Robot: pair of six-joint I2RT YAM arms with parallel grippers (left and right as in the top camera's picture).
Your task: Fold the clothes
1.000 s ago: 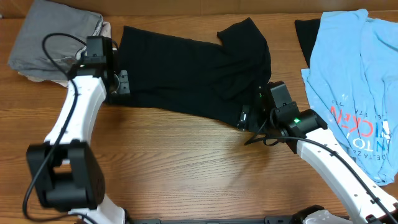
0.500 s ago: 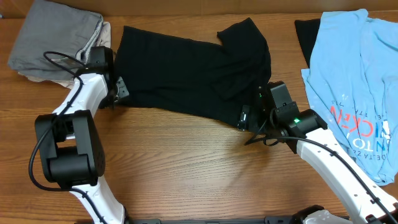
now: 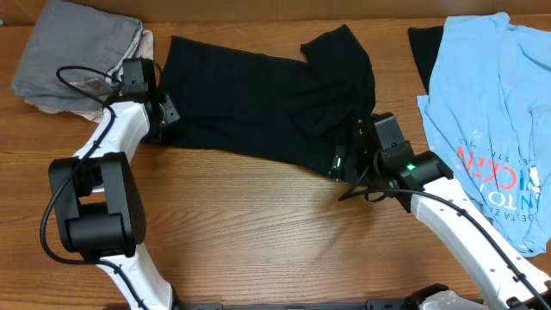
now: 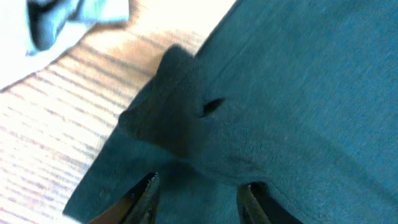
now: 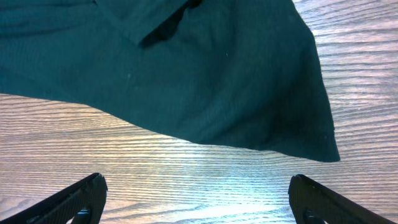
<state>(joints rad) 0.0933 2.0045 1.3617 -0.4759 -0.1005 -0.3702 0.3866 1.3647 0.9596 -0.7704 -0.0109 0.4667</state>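
The black T-shirt [image 3: 258, 99] lies spread across the back middle of the wooden table, partly folded over at its right end. My left gripper [image 3: 164, 116] is at the shirt's left edge; in the left wrist view its fingers [image 4: 199, 186] are open with the black fabric [image 4: 280, 112] between and beneath them. My right gripper [image 3: 340, 164] is open at the shirt's lower right corner; in the right wrist view its fingers [image 5: 199, 193] hang over bare wood just short of the shirt's hem [image 5: 249, 106]. The light blue tee with red print [image 3: 486, 120] lies at the right.
A folded grey garment [image 3: 77, 52] on a beige one lies at the back left, close to my left arm. Another black piece of cloth [image 3: 426, 52] pokes out from under the blue tee.
My left gripper has shifted along the shirt's left edge, down first and then back up a little toward the fabric. The right arm and the shirt have not moved.
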